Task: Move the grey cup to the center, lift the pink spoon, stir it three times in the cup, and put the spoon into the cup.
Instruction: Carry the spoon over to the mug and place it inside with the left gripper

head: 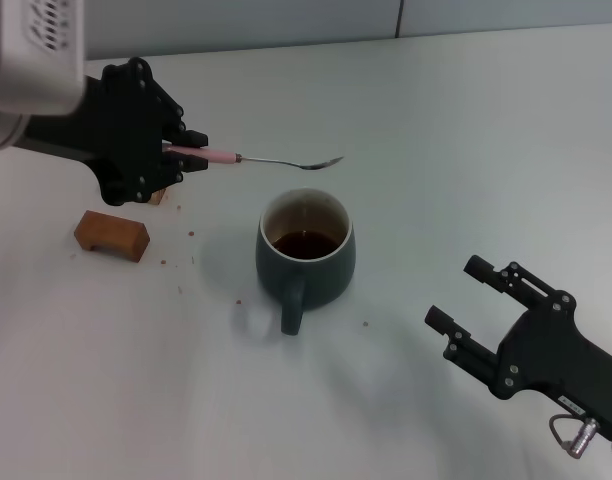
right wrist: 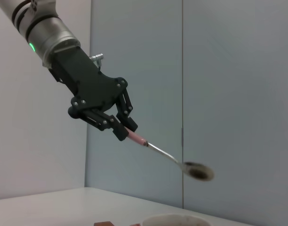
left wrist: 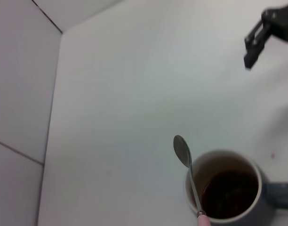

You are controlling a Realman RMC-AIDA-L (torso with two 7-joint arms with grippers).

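Note:
The grey cup [head: 305, 250] stands in the middle of the white table, handle toward me, with dark liquid inside. It also shows in the left wrist view [left wrist: 228, 188] and its rim in the right wrist view [right wrist: 174, 220]. My left gripper [head: 186, 157] is shut on the pink spoon [head: 256, 160] by its pink handle. It holds the spoon tilted in the air, bowl pointing right, just behind and above the cup's far rim. The spoon also shows in the left wrist view [left wrist: 187, 162] and the right wrist view [right wrist: 172, 159]. My right gripper [head: 464, 296] is open and empty, near the table's front right.
A brown wooden block [head: 111, 234] lies left of the cup, below my left gripper. A second small block [head: 157, 197] peeks out under the gripper. Small crumbs dot the table around the cup. A wall runs along the table's far edge.

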